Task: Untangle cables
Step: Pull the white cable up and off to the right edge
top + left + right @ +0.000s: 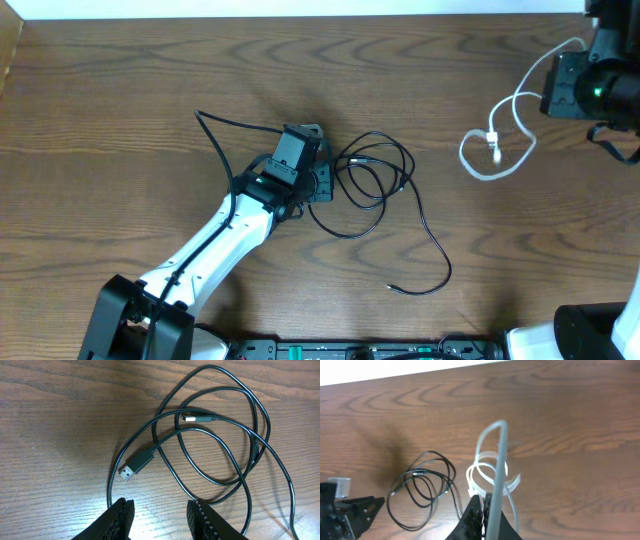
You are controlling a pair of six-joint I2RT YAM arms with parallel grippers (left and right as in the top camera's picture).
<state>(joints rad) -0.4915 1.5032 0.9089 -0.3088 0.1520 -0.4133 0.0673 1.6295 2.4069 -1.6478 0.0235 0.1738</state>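
The left gripper (160,506) hovered low over the wooden table (120,80) with its jaws standing partly apart and nothing between them. Its ribbed fingertips (200,515) framed bare wood just short of the black cable (192,429). That cable lay near the middle of the table in a loose coil of several overlapping loops, and one long tail ran out toward the near edge and ended in a free tip (390,288). Its flat USB plug (134,467) rested on the wood inside the coil, metal end pointing toward the left gripper. A smaller plug (197,417) lay farther in, with strands crossing just beside it. One strand curved down close by the left-hand finger, though I could not tell whether it touched. The white cable (499,460) was well apart from the black one, off to the right. The right gripper (481,506) was closed tightly on it, so one strand rose stiffly from the fingers while the rest hung down into small loops above the table, where a white plug end (493,142) dangled. A dark strip (350,352) along the near table edge bore small green and white markings too small to read.
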